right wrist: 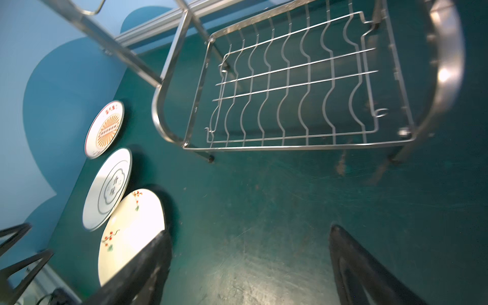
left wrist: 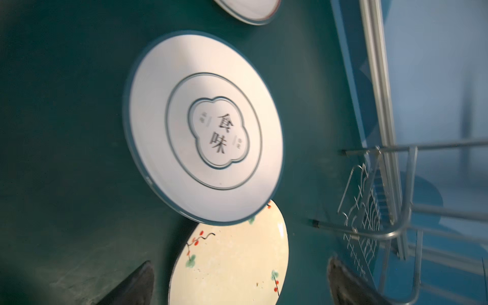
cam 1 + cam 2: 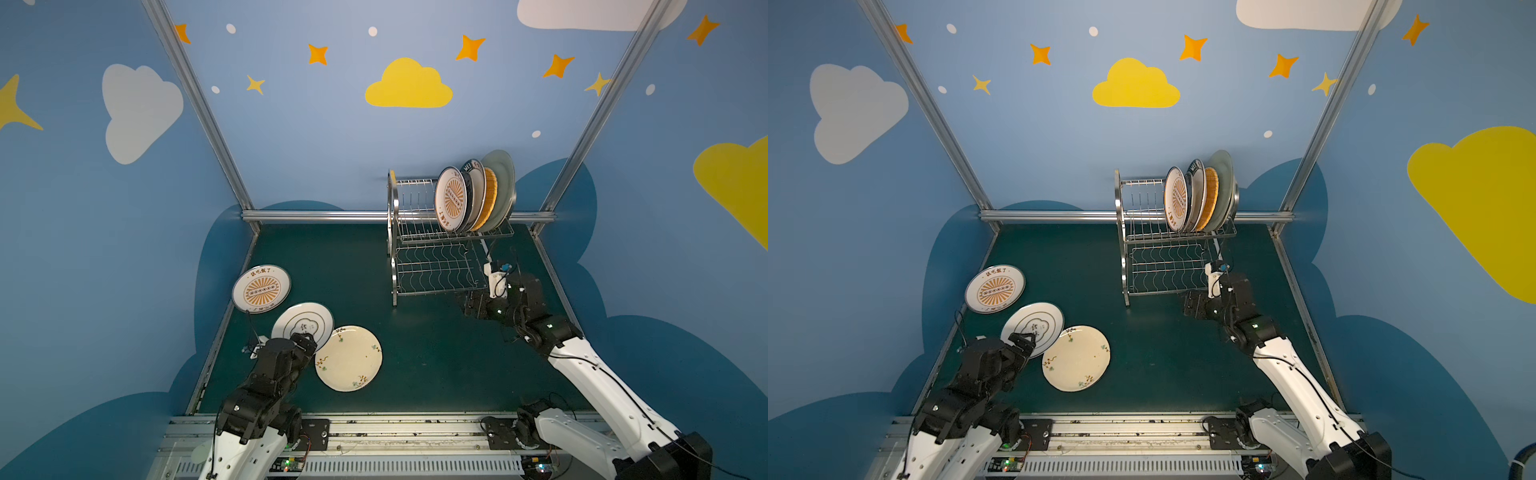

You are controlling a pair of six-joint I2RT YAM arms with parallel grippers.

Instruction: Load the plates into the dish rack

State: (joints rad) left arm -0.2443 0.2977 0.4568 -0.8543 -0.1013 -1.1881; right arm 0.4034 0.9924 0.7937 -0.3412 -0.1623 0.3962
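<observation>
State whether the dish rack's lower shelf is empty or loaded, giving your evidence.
Empty. The lower shelf is bare wire with the table showing through; the racked plates stand on the upper tier.

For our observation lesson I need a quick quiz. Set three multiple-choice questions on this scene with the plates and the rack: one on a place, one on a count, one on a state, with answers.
1. Where in the rack do the stored plates stand, as the top views show it?
A. upper tier, right end
B. lower shelf
C. upper tier, left end

2. How many plates lie on the table?
A. one
B. three
C. five

3. How is the left gripper?
A. shut on a plate
B. shut on the rack
C. open, holding nothing

Answers:
1 A: they stand on edge in the top slots at the right end, and the lower shelf is bare.
2 B: the sunburst plate, the cloud plate and the flowered plate.
3 C: in the left wrist view its two fingers stand wide apart above the plates.
</observation>
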